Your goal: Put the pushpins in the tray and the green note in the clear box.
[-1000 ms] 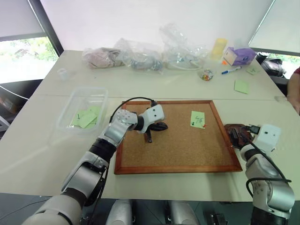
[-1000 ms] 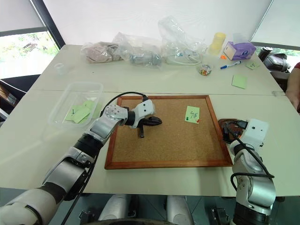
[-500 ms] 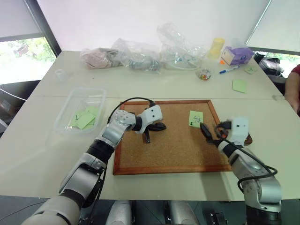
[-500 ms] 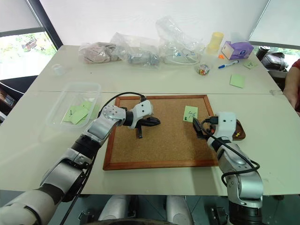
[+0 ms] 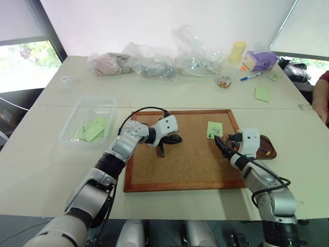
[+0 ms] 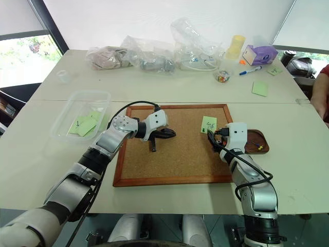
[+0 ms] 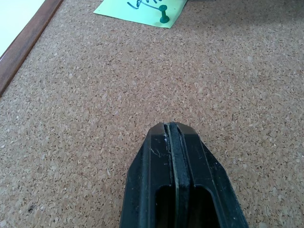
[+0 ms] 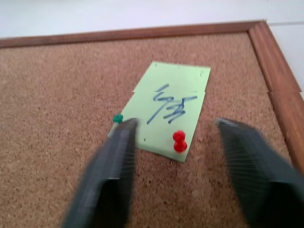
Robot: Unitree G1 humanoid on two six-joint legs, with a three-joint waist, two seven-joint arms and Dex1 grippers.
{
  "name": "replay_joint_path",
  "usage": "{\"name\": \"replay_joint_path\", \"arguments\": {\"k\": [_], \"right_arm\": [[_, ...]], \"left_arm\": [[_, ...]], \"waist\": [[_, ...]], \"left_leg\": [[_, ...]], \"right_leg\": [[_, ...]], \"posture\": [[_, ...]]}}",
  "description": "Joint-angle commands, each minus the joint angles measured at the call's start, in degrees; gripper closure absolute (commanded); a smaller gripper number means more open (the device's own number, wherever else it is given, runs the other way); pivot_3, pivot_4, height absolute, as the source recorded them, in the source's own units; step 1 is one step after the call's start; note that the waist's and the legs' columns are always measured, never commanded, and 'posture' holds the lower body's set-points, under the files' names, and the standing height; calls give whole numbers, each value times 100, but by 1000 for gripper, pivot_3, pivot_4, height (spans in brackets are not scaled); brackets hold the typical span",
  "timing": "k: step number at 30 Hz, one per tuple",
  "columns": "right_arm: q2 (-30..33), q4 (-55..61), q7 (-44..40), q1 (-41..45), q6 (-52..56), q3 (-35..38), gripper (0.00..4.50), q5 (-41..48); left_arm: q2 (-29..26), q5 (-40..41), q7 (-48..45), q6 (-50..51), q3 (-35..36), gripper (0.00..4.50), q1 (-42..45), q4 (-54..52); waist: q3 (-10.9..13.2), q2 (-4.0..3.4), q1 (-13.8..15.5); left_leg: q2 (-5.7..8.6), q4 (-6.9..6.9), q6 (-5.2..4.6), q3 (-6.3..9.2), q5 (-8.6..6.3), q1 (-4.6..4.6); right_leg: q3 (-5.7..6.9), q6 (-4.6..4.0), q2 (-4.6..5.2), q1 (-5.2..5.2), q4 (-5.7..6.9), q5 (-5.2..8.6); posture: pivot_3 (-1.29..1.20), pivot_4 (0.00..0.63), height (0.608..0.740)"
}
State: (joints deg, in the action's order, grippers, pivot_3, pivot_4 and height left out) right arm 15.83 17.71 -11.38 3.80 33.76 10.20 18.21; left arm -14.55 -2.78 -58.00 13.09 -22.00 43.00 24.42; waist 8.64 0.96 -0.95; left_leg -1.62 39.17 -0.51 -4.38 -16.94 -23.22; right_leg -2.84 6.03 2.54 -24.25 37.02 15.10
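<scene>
While the green note (image 8: 171, 111) sits pinned near the far right corner of the corkboard (image 5: 190, 164), the right gripper (image 8: 175, 156) hovers just short of it, fingers spread apart with a clear gap. The red pushpin (image 8: 179, 141) lies between them in the right wrist view. Nothing is gripped. Likely lining up on the red pin, since the note can't come off until both pins are out.

The note is a light green square with dark blue handwriting across the middle. It lies flat on the cork. The red pin holds its near corner and a green pushpin (image 8: 118, 118) sits at its other near edge, right beside one right finger.

The left gripper (image 7: 172, 137) is pressed fully closed on nothing, tip on or just above bare cork mid-board, well apart from the note. Looks parked, out of the right arm's way.

The tray (image 5: 266, 146) sits just off the board's right edge, right beside the right gripper, so it's a short carry for pins. A couple of small pins are already in it. The clear box (image 5: 88, 121) is off the left side of the board with green notes inside, closer to the left arm, so the note probably goes that way once freed.
</scene>
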Motion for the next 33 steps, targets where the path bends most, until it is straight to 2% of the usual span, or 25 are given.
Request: {"name": "replay_joint_path", "arguments": {"k": [1,2,9,18,33], "right_arm": [[4,52,-33,62,-125,-10,3894,-25],[-2,50,-32,61,-114,-10,4431,-18],[-54,92,-18,3,-18,55,4431,91],[-123,208,36,11,-776,292,4431,10],[-134,411,184,-77,-1046,606,4431,179]], "left_arm": [[-65,-151,-81,173,-195,4500,-172,149],[-65,-150,-80,174,-194,4500,-173,148],[-54,-156,-57,155,-187,4500,-153,166],[-74,-251,-78,133,-283,4500,-136,235],[-124,-371,-90,87,-392,4500,-136,319]], "waist": [[0,0,-1],[0,0,-1],[0,0,-1],[1,-1,5],[-3,-1,4]], "left_leg": [[0,0,0,0,0,0],[0,0,0,0,0,0],[0,0,0,0,0,0],[0,0,0,-1,0,-1],[0,0,0,-1,0,1]], "right_leg": [[0,0,0,0,0,0],[0,0,0,0,0,0],[0,0,0,0,0,0],[0,0,0,-2,0,0],[-1,0,0,-3,4,0]], "posture": [[0,150,737],[0,150,737],[0,150,737],[0,150,737],[0,150,737]]}}
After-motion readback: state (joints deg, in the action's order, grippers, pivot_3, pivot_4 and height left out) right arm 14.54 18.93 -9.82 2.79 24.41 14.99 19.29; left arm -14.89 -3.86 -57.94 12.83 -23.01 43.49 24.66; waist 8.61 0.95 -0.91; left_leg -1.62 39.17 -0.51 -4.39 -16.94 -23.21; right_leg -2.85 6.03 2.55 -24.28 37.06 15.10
